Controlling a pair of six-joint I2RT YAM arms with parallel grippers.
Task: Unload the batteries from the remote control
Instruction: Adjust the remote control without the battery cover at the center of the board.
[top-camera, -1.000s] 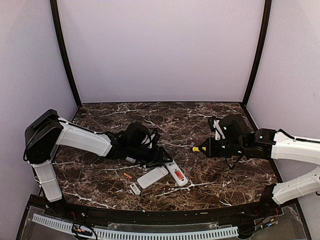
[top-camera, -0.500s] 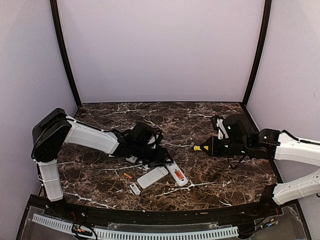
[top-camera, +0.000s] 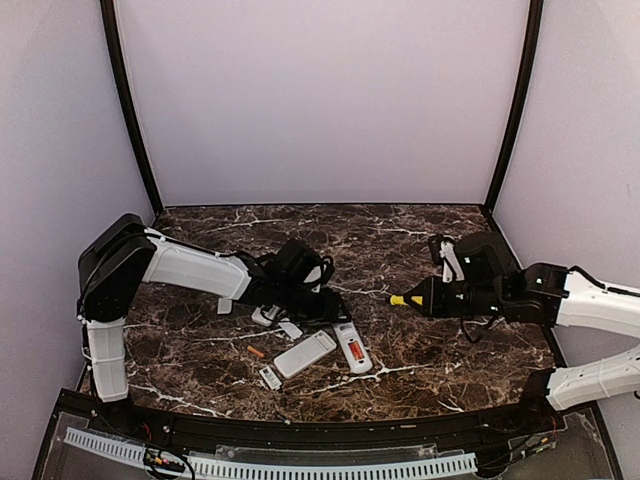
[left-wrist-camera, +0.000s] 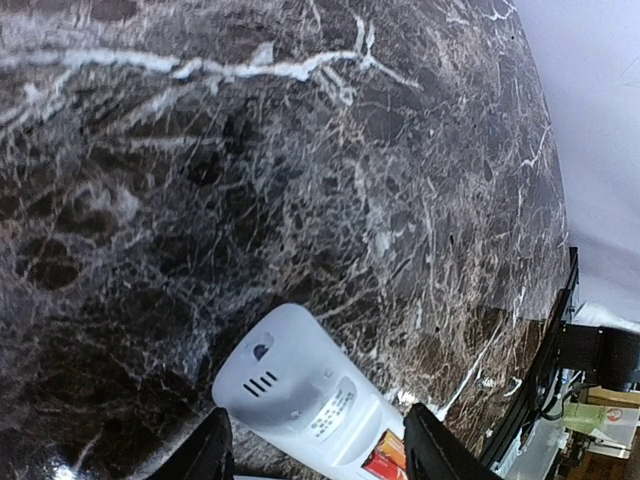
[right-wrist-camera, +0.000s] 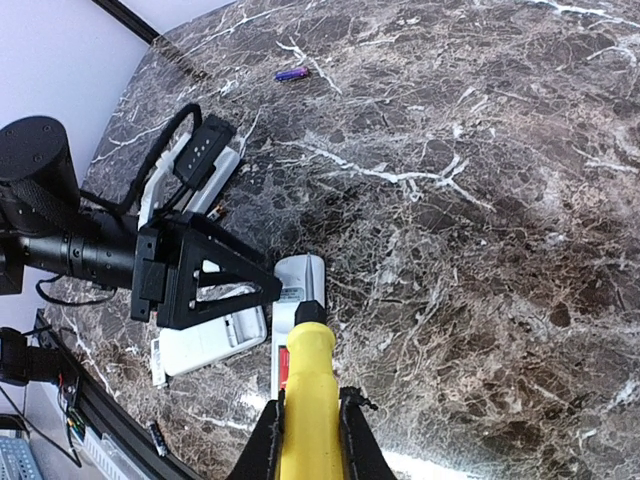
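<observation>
Left end effector (left-wrist-camera: 320, 452): spread, fingers flanking the remote (left-wrist-camera: 300, 390).
Right end effector (right-wrist-camera: 310, 440): pinching the screwdriver (right-wrist-camera: 308, 390).
Battery (top-camera: 354, 349): orange, in the remote's open bay.
Loose battery (top-camera: 256, 352): on bench (top-camera: 400, 240), left of remote.

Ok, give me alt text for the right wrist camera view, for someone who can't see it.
A yellow screwdriver sticks out of the shut right pincer over a white remote on a dark marble table, with a red battery showing in the remote's open back. The left pincer hangs beside it, near a second white remote.
</observation>
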